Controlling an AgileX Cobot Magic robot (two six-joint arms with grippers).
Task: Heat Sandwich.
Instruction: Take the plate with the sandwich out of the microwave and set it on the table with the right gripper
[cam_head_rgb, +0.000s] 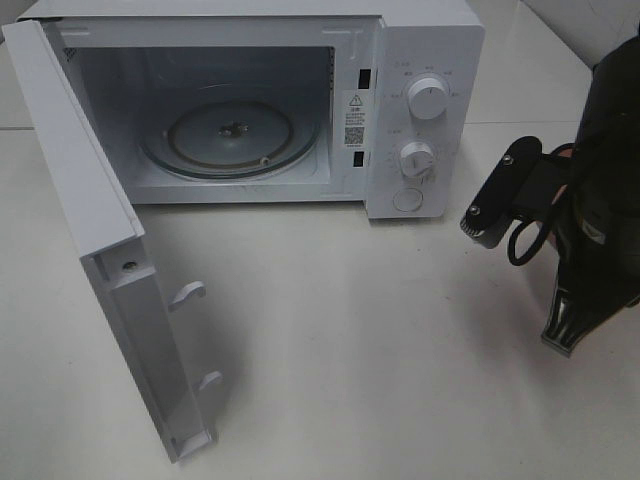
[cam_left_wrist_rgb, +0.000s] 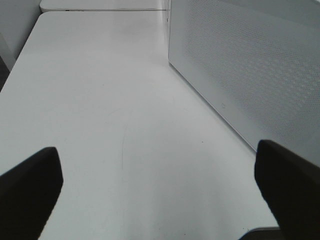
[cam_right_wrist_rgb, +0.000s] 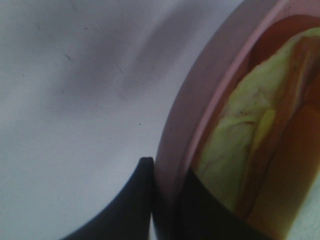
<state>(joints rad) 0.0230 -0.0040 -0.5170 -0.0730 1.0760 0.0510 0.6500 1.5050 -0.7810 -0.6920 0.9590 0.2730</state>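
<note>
In the right wrist view my right gripper (cam_right_wrist_rgb: 167, 172) is shut on the rim of a round pink plate (cam_right_wrist_rgb: 175, 135), one finger (cam_right_wrist_rgb: 132, 205) outside the rim and one inside. The sandwich (cam_right_wrist_rgb: 240, 150) lies on the plate, showing pale green lettuce and pink ham. Neither plate nor sandwich shows in the exterior high view, where only the black right arm (cam_head_rgb: 600, 150) is seen at the right edge. The white microwave (cam_head_rgb: 420, 60) stands at the back with its door (cam_head_rgb: 90, 200) swung wide open to the left and an empty glass turntable (cam_head_rgb: 230, 135) inside. My left gripper (cam_left_wrist_rgb: 160, 185) is open and empty above the table.
The microwave's perforated door stands close beside the left gripper. The open door juts out toward the front of the white table (cam_head_rgb: 350, 350). Two knobs (cam_head_rgb: 428, 100) and a button are on the microwave's right panel.
</note>
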